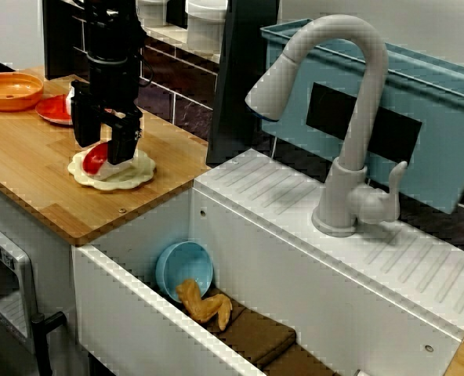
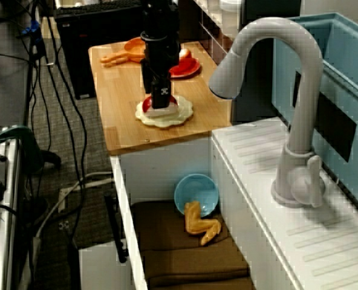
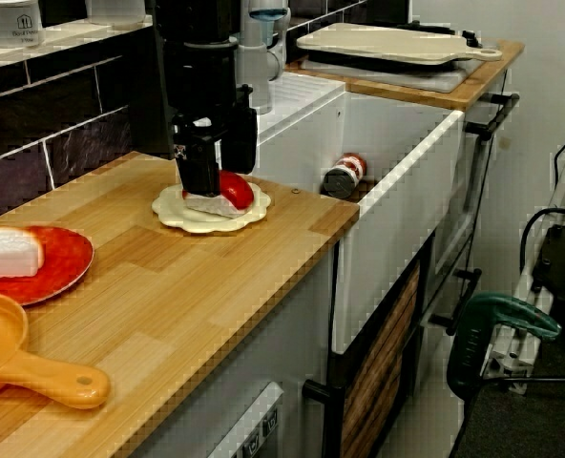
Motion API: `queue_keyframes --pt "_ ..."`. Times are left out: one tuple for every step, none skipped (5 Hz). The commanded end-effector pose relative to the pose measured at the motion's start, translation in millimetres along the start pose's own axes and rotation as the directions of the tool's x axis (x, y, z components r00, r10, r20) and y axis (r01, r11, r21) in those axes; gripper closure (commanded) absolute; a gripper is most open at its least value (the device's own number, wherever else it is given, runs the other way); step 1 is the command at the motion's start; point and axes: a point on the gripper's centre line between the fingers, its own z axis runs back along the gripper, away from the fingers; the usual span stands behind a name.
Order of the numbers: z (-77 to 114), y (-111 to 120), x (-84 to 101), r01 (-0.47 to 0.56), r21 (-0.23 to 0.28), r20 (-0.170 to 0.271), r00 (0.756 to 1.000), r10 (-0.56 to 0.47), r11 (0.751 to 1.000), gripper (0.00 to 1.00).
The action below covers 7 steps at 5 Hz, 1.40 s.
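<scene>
My claw (image 1: 102, 149) was down on the cream plate (image 1: 143, 169). Its two black fingers (image 1: 123, 145) stood a moderate way apart, one on either side of the red piece (image 3: 238, 190). That piece lay on the plate, its own cut side white, near the sink end of the wooden counter (image 3: 187, 286). I could not tell from any view whether the pads were pressing the red piece or only flanking it.

My judgement was that this called for a centred, square grip. The red piece looked rounded and glossy, so it would likely squirt sideways if pinched off-middle. The fingertips also sat low enough to catch the plate's rim. I would have kept any motion slow and straight up and down, watching the view along the counter for the plate shifting.

The arm stood as an upright black column over the plate, with the wrist vertical. In the view from above it hid much of the red piece.

Farther along the counter sat a red plate (image 3: 68, 262) carrying a white wedge (image 3: 6, 253), with an orange pan (image 3: 1, 329) just beside it. On the other side, well apart, the sink (image 1: 138, 321) held a blue bowl (image 1: 185, 268) tipped on edge and a yellow toy (image 1: 204, 304) on a brown cloth (image 2: 185, 254). The faucet (image 1: 357, 117) rose behind it.
</scene>
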Motion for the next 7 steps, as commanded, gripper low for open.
queue_keyframes --pt "46.5 32.9 2.3 -0.04 -0.036 0.104 0.994 0.044 0.999 0.0" --pt "53.4 41.9 -1.2 -0.059 -0.049 0.116 0.991 0.065 0.997 0.0" --pt "55.1 55.8 -3.9 -0.092 -0.03 0.134 0.986 0.096 0.995 0.0" --pt "53.7 66.4 -5.7 -0.097 -0.012 0.145 0.985 0.097 0.995 0.0" --pt "58.1 76.7 -8.6 -0.1 0.047 0.191 0.978 0.089 0.994 0.0" --pt "60.6 91.0 -7.4 -0.088 0.085 0.196 0.978 0.07 0.993 0.0" --pt "57.4 109.4 -4.4 -0.102 0.082 0.19 0.978 0.085 0.991 0.0"
